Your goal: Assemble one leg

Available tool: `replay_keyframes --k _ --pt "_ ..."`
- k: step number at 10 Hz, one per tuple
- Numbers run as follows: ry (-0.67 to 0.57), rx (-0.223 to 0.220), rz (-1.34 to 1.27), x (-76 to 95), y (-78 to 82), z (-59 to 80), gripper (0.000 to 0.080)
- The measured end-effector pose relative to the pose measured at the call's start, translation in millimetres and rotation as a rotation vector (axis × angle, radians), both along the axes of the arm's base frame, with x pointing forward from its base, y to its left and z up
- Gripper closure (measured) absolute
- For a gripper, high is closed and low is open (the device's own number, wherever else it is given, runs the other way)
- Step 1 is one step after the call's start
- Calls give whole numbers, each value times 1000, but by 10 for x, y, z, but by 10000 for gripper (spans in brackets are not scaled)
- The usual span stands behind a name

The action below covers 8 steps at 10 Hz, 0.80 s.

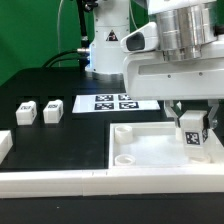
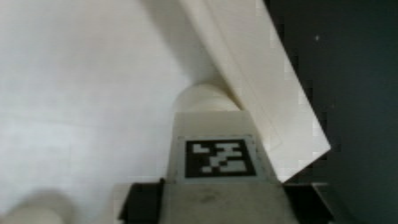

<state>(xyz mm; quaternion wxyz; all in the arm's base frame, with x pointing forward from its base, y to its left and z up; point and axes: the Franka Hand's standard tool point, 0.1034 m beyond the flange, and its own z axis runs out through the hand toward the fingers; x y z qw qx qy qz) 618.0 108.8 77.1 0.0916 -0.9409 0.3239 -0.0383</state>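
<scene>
The leg at the panel's corner

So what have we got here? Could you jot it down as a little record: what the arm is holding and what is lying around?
pincer: shut on one leg
leg: small white post, upright, black-and-white tag facing the exterior view
leg position: over the panel's near corner at the exterior view's right
panel: large, white, lying flat; round sockets showing at two corners
spare legs: two lying side by side at the exterior view's left
marker board: flat, behind the panel
unclear: whether the held leg touches the panel
</scene>
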Motion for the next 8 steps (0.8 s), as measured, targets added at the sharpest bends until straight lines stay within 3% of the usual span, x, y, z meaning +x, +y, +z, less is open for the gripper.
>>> replay_keyframes --k 2,5,8 --pt "37 34 -232 -11 22 -5 508" --pt "113 137 -628 -17 50 -12 508" --pt "158 197 -830 -6 52 -10 508"
